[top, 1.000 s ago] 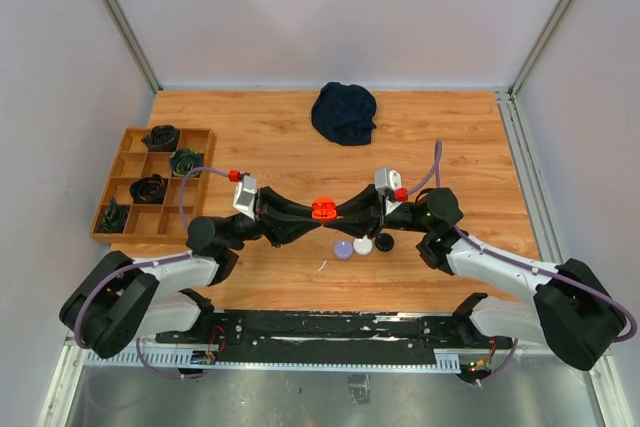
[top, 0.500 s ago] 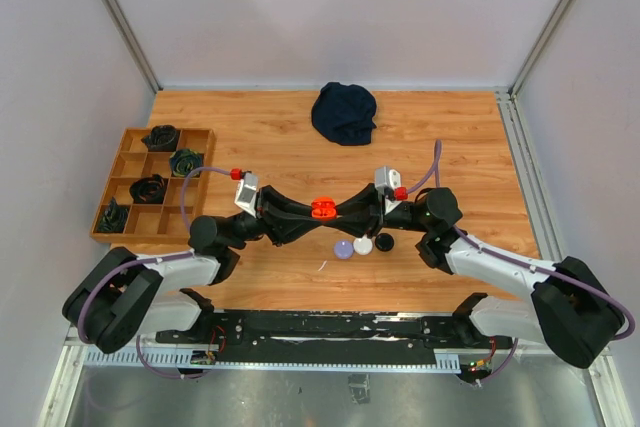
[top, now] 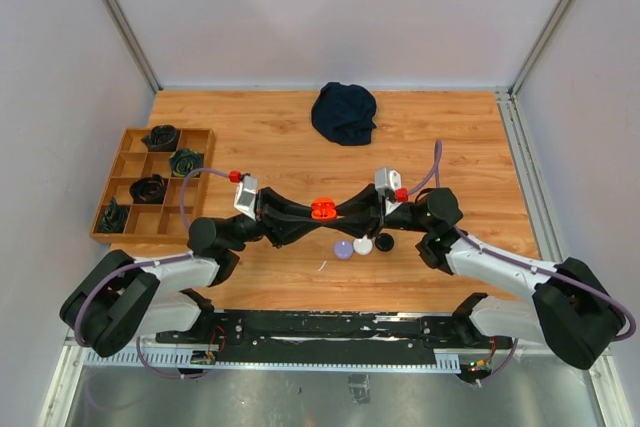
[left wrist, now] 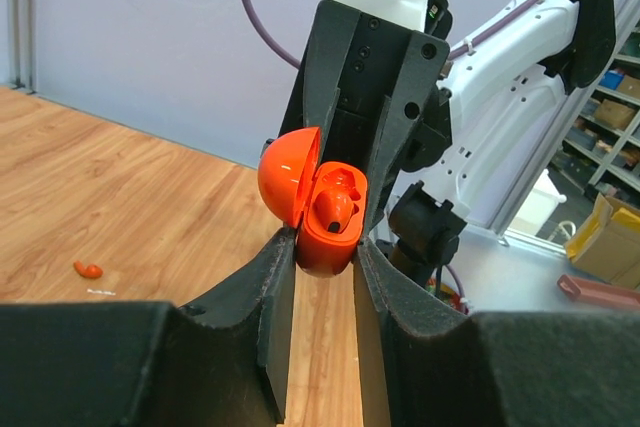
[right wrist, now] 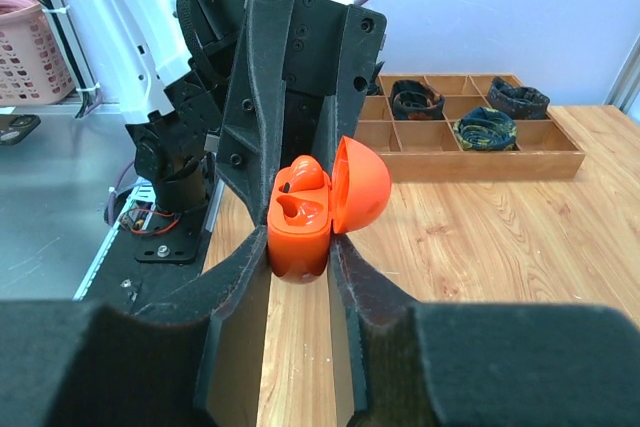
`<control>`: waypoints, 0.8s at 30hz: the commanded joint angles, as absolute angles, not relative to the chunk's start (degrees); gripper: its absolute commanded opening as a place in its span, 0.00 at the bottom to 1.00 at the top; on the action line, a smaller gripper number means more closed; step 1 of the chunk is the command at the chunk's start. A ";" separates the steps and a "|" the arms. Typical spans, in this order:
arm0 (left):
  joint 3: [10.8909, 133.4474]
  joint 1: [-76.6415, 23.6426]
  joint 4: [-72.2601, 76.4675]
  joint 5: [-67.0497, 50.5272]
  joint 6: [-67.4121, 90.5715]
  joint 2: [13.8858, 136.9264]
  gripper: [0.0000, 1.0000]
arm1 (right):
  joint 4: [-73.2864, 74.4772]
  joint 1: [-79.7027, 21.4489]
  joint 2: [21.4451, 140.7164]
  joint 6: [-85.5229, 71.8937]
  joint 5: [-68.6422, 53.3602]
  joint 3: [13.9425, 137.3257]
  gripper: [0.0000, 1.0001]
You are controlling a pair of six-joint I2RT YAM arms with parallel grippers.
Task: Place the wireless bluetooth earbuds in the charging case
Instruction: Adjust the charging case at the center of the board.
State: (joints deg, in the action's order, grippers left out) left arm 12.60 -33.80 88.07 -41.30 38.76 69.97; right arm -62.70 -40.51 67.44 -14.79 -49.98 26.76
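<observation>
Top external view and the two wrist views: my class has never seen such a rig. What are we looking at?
Two robot arms stand at the near edge of a wooden table. One camera looks down from above; one rides on each wrist, looking along its fingers. The left gripper and right gripper meet, both clamped on an open orange charging case with an earbud seated inside. Nearby lie purple, white and black round cases; a tray sits left, a dark cloth at the back.

The left arm (top: pixel 170 269) and right arm (top: pixel 500 265) wear white shells between black joint housings; a purple cable (top: pixel 184 197) runs along each; the left end effector (top: pixel 310 211) and right end effector (top: pixel 338 210) are matte black, tapered, dotted with small screws (left wrist: pixel 372 51); white camera blocks (top: pixel 245 197) carry red connectors (top: pixel 236 175).
</observation>
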 commanded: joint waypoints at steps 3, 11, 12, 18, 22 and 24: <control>12.01 -36.92 87.85 -41.80 32.43 66.21 0.00 | -58.34 -43.20 65.66 -10.04 -48.79 28.92 0.35; 11.34 -36.91 82.05 -40.01 28.65 62.14 0.00 | -53.02 -43.07 63.71 -7.19 -47.90 29.18 0.42; 11.26 -36.91 81.68 -39.83 28.45 61.87 0.00 | -52.55 -43.08 63.51 -6.94 -47.90 29.25 0.41; 11.13 -36.91 77.65 -38.49 26.69 59.79 0.00 | -49.37 -42.65 61.38 -5.87 -48.14 28.92 0.39; 11.10 -36.91 73.83 -36.95 24.79 57.91 0.00 | -45.28 -42.35 59.58 -3.46 -47.39 29.07 0.42; 11.07 -36.91 71.15 -35.76 23.19 56.78 0.00 | -41.84 -41.97 58.39 -1.68 -46.25 29.53 0.45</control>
State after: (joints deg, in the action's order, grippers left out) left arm 11.44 -36.53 75.46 -38.35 26.94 58.94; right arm -47.35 -42.41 60.84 -5.85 -48.18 27.49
